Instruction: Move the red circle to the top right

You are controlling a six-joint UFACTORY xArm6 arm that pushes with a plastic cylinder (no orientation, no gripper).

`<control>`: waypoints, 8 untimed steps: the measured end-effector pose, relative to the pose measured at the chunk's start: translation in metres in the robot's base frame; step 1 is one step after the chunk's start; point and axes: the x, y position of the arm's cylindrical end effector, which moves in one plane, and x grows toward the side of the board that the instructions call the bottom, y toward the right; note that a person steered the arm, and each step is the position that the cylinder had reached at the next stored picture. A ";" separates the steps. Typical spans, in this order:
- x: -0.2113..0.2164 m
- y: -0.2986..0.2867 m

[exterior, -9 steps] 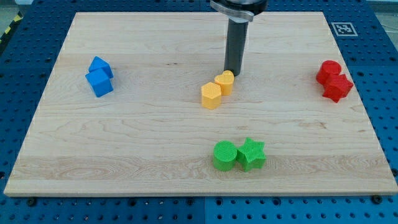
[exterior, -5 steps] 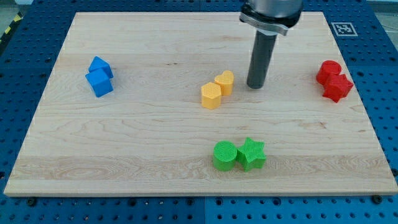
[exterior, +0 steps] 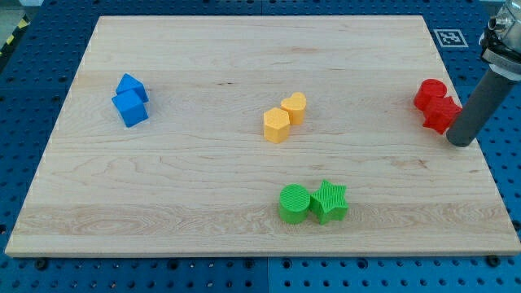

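Note:
The red circle [exterior: 429, 94] sits near the board's right edge, touching a red star-like block [exterior: 442, 115] just below it. My tip [exterior: 461, 143] rests on the board at the right edge, just below and right of the red star block, close to it; I cannot tell if it touches. The rod slants up to the view's right.
Two blue blocks [exterior: 129, 100] sit together at the left. A yellow hexagon [exterior: 277, 125] and yellow heart [exterior: 295, 107] touch at the centre. A green circle [exterior: 295, 203] and green star [exterior: 329, 202] touch at the bottom centre. A marker tag [exterior: 450, 37] lies off the board's top right.
My tip has moved from beside the yellow heart at the centre across to the right edge, ending below the red blocks. No block has moved.

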 end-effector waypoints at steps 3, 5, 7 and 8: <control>0.000 0.021; -0.016 0.019; -0.069 0.017; -0.083 -0.016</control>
